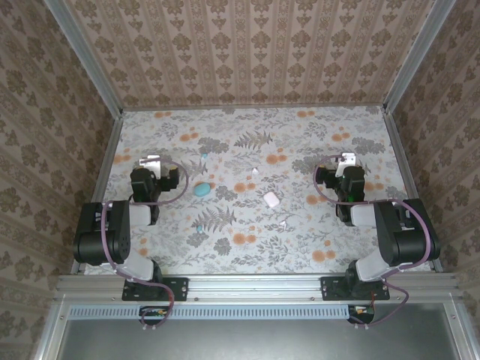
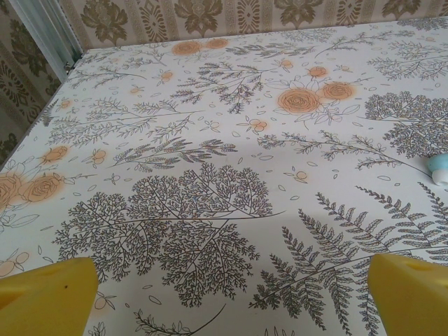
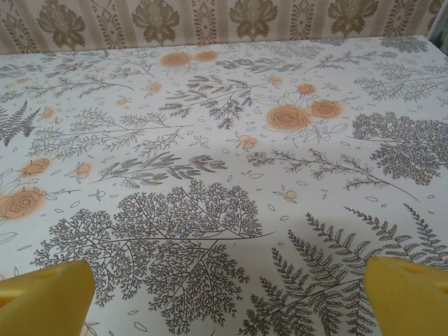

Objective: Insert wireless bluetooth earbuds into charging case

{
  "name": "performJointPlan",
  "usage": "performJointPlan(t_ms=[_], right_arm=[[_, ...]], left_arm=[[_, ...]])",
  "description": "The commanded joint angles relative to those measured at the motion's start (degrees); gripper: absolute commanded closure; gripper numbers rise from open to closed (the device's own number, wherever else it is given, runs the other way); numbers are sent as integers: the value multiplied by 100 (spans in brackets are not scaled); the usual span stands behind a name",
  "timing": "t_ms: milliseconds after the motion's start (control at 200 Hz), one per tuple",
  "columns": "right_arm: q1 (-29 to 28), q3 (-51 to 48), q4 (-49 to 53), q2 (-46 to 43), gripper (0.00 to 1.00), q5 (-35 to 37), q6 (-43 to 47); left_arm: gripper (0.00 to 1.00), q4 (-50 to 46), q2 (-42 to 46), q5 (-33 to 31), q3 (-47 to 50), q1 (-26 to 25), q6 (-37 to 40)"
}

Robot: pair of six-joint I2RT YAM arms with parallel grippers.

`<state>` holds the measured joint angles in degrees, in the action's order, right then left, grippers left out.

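Note:
A teal charging case [image 1: 202, 189] lies left of the table's middle, and a white charging case [image 1: 271, 199] lies right of it. Tiny earbuds are scattered around them: a teal earbud [image 1: 204, 155] beyond the teal case, another teal earbud [image 1: 199, 226] nearer the arms, a white earbud [image 1: 255, 172] and a second white earbud [image 1: 283, 224]. My left gripper [image 1: 152, 160] hovers left of the teal case, open and empty. In the left wrist view one teal earbud [image 2: 439, 166] sits at the right edge, well ahead of the left gripper [image 2: 231, 301]. My right gripper [image 1: 346, 159] [image 3: 227, 301] stands open and empty, right of the white case.
The floral tablecloth [image 1: 247, 247] covers the whole table. Patterned walls [image 1: 247, 52] with metal rails [image 1: 101, 154] close in the back and both sides.

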<state>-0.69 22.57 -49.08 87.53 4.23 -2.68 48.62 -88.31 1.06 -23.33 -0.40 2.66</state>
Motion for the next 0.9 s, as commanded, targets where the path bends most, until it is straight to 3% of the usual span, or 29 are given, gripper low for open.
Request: performJointPlan(t_ms=[0, 680, 810, 895], right_arm=[[-37, 73, -14, 29, 0, -63, 88], [-29, 73, -10, 19, 0, -63, 86], [-36, 38, -4, -59, 0, -186, 133], [-45, 31, 233, -362, 0, -261, 174]], left_arm=[[0, 18, 23, -60, 5, -34, 62], [0, 59, 40, 5, 38, -1, 67], [0, 77, 425, -86, 197, -103, 147], [0, -668, 961, -269, 61, -114, 49]])
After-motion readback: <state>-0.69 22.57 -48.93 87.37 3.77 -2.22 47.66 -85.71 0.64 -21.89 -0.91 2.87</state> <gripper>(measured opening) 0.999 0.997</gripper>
